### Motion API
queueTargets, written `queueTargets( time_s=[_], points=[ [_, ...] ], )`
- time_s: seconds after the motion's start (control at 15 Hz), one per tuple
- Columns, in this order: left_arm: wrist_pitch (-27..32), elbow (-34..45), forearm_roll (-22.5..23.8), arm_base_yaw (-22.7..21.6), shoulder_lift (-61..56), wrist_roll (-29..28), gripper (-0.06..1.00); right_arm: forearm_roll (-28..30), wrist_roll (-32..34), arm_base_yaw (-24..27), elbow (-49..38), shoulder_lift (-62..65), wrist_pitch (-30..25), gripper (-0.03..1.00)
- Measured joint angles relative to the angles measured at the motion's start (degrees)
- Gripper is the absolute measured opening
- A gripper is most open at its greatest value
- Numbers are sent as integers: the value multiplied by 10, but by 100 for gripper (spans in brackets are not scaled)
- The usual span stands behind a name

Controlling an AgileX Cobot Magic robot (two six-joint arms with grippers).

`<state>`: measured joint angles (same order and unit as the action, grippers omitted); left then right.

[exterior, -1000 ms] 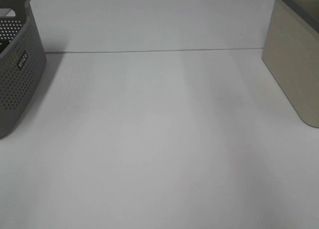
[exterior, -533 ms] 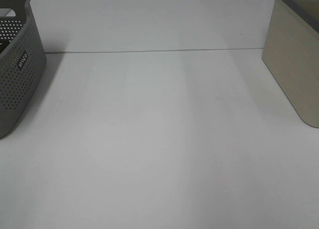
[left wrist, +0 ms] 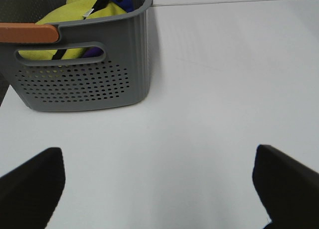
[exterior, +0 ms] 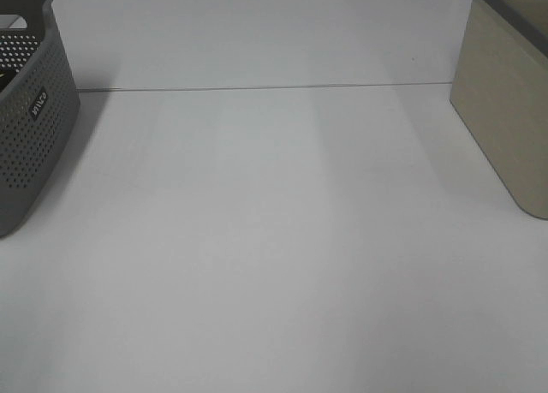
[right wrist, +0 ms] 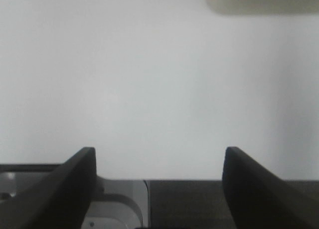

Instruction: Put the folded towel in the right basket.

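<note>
The beige right basket (exterior: pixel 505 110) stands at the right edge of the white table; a blurred beige piece of it shows in the right wrist view (right wrist: pixel 259 2). No folded towel lies on the table in any view. Yellow cloth (left wrist: pixel 75 12) with some purple cloth beside it lies inside the grey perforated basket (left wrist: pixel 84 84). My left gripper (left wrist: pixel 158 189) is open and empty over bare table, short of that basket. My right gripper (right wrist: pixel 158 174) is open and empty over bare table. Neither gripper shows in the exterior high view.
The grey basket (exterior: pixel 30 128) stands at the left edge of the table, with an orange strip (left wrist: pixel 27 33) on its rim. A seam (exterior: pixel 257 88) runs across the table (exterior: pixel 274 239) at the back.
</note>
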<state>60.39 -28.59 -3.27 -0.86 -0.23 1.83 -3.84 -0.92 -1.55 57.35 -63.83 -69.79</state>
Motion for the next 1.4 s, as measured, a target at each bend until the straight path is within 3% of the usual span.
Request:
queueTargets(
  time_s=[0.47,0.73,1.07,1.4],
  points=[
    [0,0,0,0,0,0,97,1,0,0,-253,229,28,68],
    [0,0,0,0,0,0,97,1,-17,0,-273,417,75,68],
    [0,0,0,0,0,0,97,1,-26,0,-281,608,87,68],
    [0,0,0,0,0,0,97,0,-26,0,-281,642,87,68]
  ],
)
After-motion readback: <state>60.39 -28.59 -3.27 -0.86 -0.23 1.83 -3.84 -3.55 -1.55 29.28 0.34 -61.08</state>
